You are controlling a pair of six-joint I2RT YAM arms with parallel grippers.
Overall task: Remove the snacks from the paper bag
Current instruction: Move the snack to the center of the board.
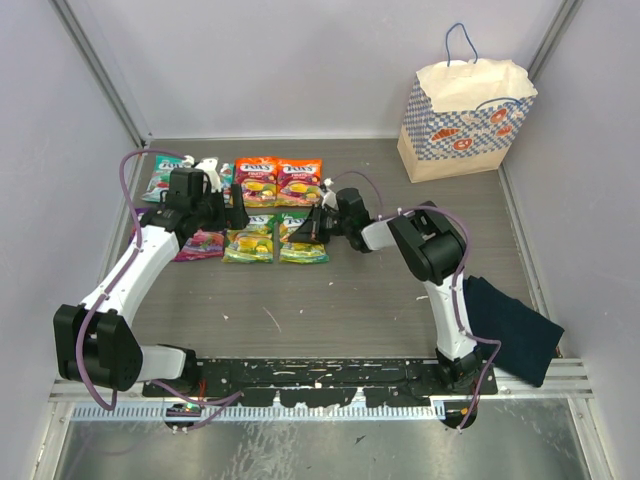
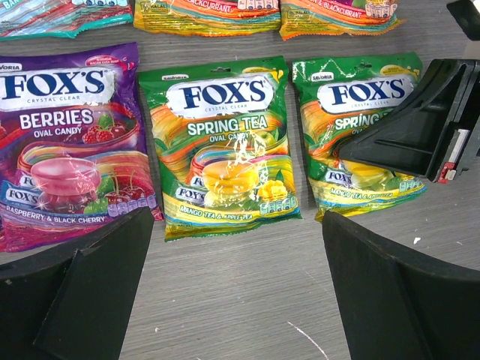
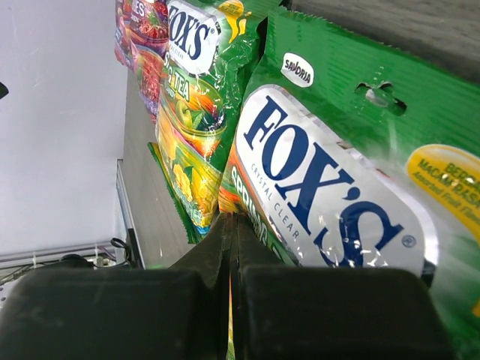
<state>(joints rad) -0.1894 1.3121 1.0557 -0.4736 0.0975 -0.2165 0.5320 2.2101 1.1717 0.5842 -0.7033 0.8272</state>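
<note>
**Letting go of the end packet cleanly**

The right-hand green packet (image 2: 352, 97) closes the near row of the snacks (image 1: 256, 180). They lie flat in two rows on the table (image 1: 350, 300), left of centre and toward its far edge. The right gripper (image 3: 231, 221) lies low over that packet's right side with its fingers pressed together. Whether a fold of film is caught between them cannot be told. The left gripper (image 2: 236, 225) hovers over the near row, jaws wide apart and holding nothing. The paper bag (image 1: 465, 115) stands upright in the far right corner, well apart from the rows, and its inside is hidden.

The step looks like setting this packet in line. To do it well, the fingers should part before the arm lifts. The arm should then rise straight up, so the glossy film neither drags nor skews the green packet just beside it. The withdrawal should also stay clear of the left gripper close by. A dark cloth (image 1: 510, 325) at the right edge is out of the way.
</note>
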